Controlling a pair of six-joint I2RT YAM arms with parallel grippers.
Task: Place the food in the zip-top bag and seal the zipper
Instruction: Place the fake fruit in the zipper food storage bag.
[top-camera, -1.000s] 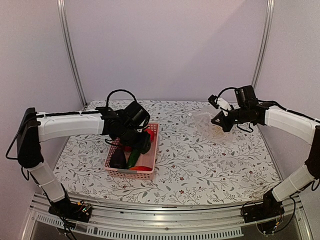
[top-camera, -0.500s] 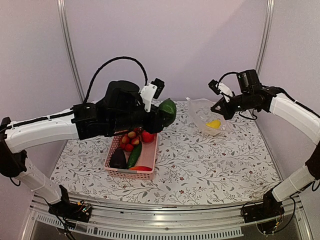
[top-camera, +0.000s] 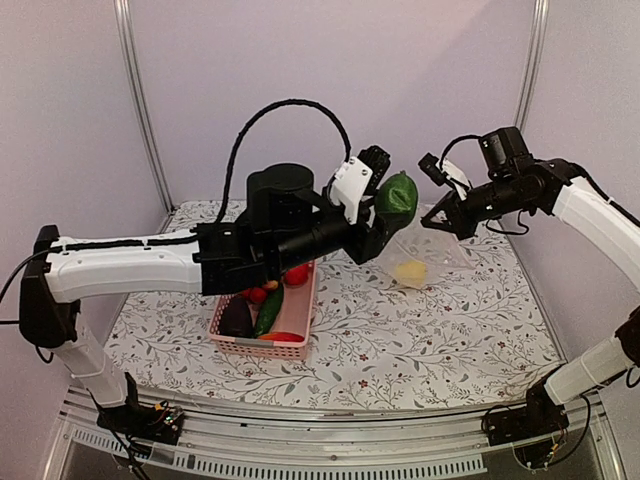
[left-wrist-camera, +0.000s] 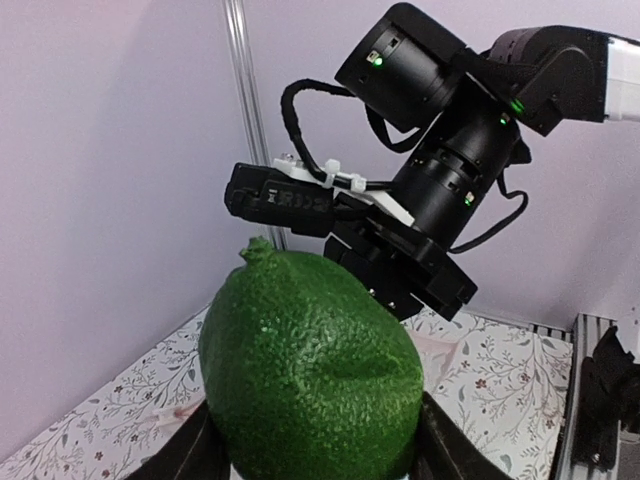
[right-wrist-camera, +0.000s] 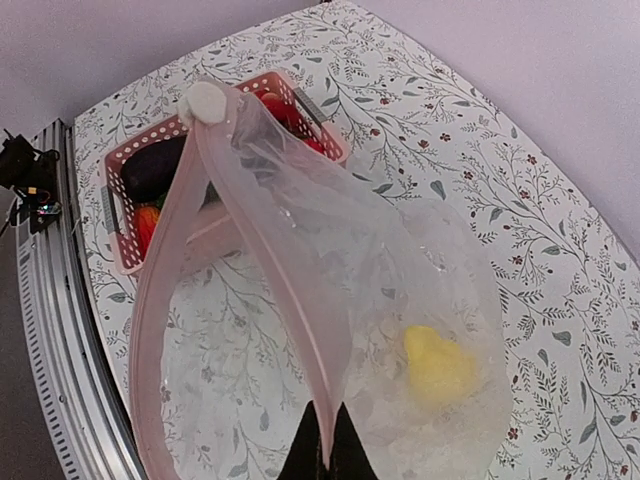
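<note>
The left arm reaches from the near left up and across to the far right, its wrist raised well above the pink basket (top-camera: 262, 347). Its claw (top-camera: 388, 208) is clamped on a bumpy green fruit (top-camera: 397, 192). In the left wrist view the fruit (left-wrist-camera: 310, 370) fills the lower middle, with one dark finger (left-wrist-camera: 190, 455) pressed against each side. The fruit hangs in the air just left of the bag's mouth.

The right arm comes in from the right with its elbow high and its wrist turned toward the left. Its claw (top-camera: 440, 221) is closed on the upper edge of the clear bag (top-camera: 428, 252), pinching the pinkish zipper strip (right-wrist-camera: 290, 300) and holding the mouth open. A white slider (right-wrist-camera: 205, 100) sits at the far end of the strip. A yellow lemon (top-camera: 410, 272) lies in the bottom of the bag; whether the bag touches the flowered counter (top-camera: 420, 345) I cannot tell.

In the basket lie an eggplant (top-camera: 236, 318), a cucumber (top-camera: 268, 312) and red tomatoes (top-camera: 296, 275).
</note>
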